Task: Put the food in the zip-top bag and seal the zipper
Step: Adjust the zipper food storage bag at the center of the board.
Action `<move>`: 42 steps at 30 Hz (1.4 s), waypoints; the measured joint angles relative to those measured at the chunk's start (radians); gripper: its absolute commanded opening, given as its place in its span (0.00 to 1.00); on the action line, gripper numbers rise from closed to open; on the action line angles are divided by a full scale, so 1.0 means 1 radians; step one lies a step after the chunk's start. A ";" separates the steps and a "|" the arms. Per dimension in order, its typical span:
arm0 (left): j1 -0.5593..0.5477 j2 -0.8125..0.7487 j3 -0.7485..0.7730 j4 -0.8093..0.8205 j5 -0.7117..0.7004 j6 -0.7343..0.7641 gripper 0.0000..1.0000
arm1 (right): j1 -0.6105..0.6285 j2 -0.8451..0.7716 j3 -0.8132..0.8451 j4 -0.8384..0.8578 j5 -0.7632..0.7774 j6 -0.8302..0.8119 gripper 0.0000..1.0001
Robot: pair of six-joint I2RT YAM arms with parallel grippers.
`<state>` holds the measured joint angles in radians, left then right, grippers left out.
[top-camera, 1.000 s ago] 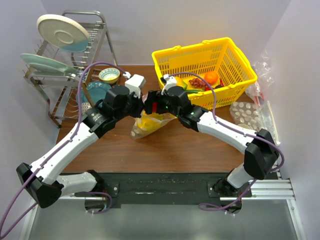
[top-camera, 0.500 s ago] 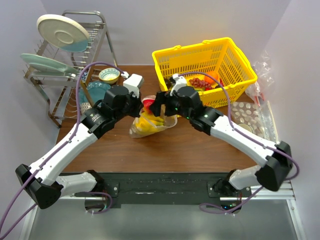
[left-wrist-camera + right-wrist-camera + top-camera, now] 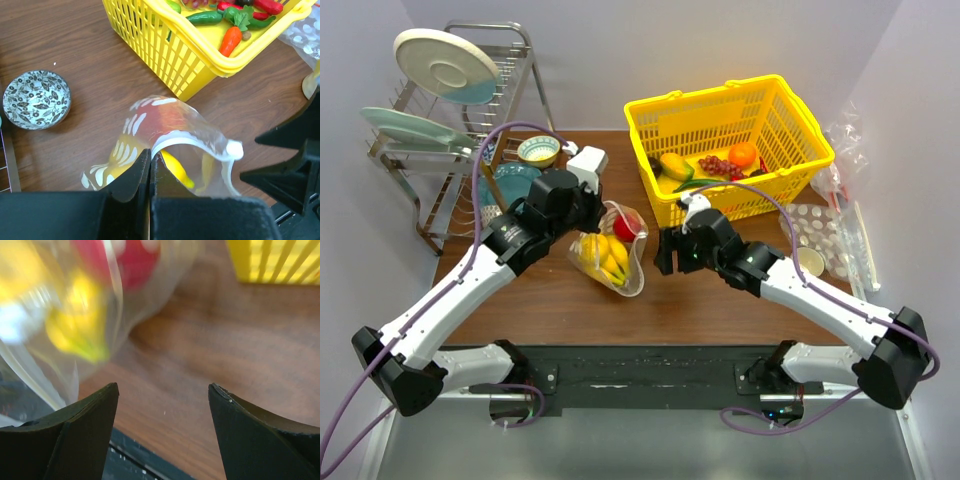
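The zip-top bag [image 3: 610,255] hangs open on the table with a yellow banana bunch [image 3: 603,258] and a red toy fruit [image 3: 628,226] inside. My left gripper [image 3: 590,214] is shut on the bag's mouth edge beside the whitish zipper [image 3: 192,139]; the banana [image 3: 176,170] shows through the mouth. My right gripper [image 3: 665,252] is open and empty, just right of the bag and apart from it. In its own view the bag [image 3: 100,300] is blurred at the upper left. The mango-like fruit [image 3: 676,165] and the long dark green vegetable [image 3: 700,184] lie in the yellow basket [image 3: 790,120].
The basket also holds red grapes [image 3: 717,165] and a round orange [image 3: 742,153]. A dish rack [image 3: 450,120] with plates stands at the back left, with small bowls [image 3: 538,150] beside it. Crumpled clear plastic [image 3: 845,150] and a blister tray [image 3: 815,230] lie at the right.
My right gripper has drawn back from the bag's mouth to the right and toward me, empty, its jaws a little narrower. The red fruit now sits in the bag, which has sagged lower.
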<state>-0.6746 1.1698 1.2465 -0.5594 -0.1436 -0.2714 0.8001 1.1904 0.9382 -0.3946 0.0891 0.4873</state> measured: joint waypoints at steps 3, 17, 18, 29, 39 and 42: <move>0.000 0.000 0.006 -0.001 -0.002 0.000 0.00 | 0.000 -0.048 -0.070 0.013 -0.034 0.018 0.76; 0.000 0.000 0.006 -0.003 0.018 -0.001 0.00 | 0.000 -0.142 -0.126 0.165 -0.111 0.039 0.68; 0.000 0.000 0.006 -0.003 0.019 -0.002 0.00 | 0.000 -0.127 -0.130 0.172 -0.115 0.043 0.65; 0.000 0.000 0.006 -0.003 0.022 -0.002 0.00 | 0.000 0.000 -0.183 0.246 -0.214 0.090 0.56; 0.000 0.000 0.006 -0.003 0.022 -0.002 0.00 | 0.000 -0.224 -0.190 0.242 -0.177 0.068 0.58; 0.000 0.000 0.006 -0.003 0.022 -0.002 0.00 | 0.000 -0.299 -0.188 0.243 -0.159 0.042 0.59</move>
<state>-0.6743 1.1694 1.2530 -0.5625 -0.1219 -0.2737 0.8001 0.8913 0.7498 -0.1520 -0.0700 0.5297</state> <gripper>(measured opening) 0.020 0.580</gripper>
